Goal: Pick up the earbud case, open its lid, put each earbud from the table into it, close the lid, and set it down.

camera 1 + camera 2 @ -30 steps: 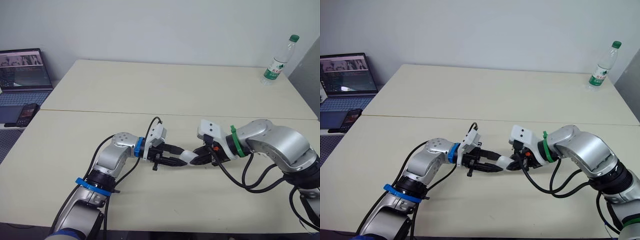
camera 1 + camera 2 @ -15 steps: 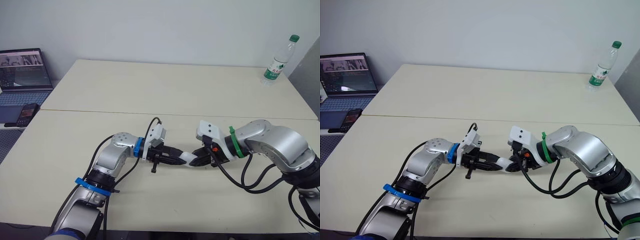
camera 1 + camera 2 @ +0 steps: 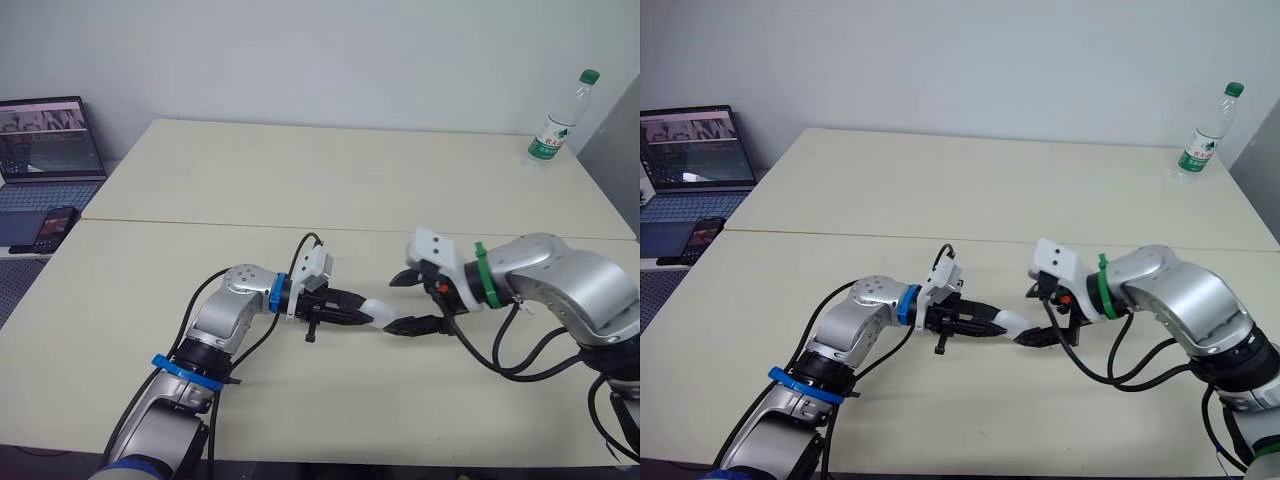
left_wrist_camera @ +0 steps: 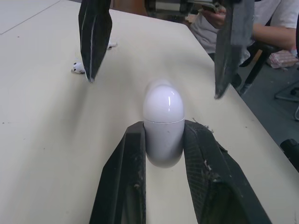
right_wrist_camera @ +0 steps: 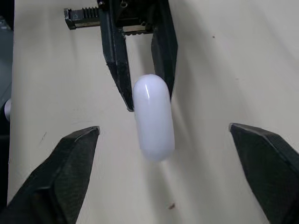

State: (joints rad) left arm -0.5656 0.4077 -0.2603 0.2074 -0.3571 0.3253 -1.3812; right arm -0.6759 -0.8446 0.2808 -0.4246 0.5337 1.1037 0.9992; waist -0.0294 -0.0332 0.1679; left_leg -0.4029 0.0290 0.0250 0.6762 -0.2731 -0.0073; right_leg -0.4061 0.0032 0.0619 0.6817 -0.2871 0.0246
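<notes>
**Case clamped in left gripper; right gripper spread open around it**

1. Earbud case (image 3: 380,312): white, capsule-shaped, lid shut, with the seam line visible in the left wrist view. It is held clear above the table (image 3: 330,180), over the near half of the surface. It sits closer to the front edge than to the back edge and roughly midway between the left and right edges.

2. Left gripper (image 3: 353,306): both black fingers are pressed against the sides of the case at its lower end. The domed end projects past the fingertips toward the right gripper.

3. Right gripper (image 3: 395,305): its fingers (image 5: 70,168) are spread wide, one on each side of the case's free end. Neither finger touches it.

4. Earbuds: two small white earbuds (image 4: 77,68) lie on the table just beside one finger of the right gripper. The second earbud (image 4: 111,45) is partly hidden behind that finger.

5. Surroundings: a clear water bottle (image 3: 558,118) with a green cap stands upright near the far right corner. A laptop (image 3: 48,140) and a phone (image 3: 55,228) sit on a separate surface off the left edge. A seated person (image 4: 261,21) is beyond the table.
</notes>
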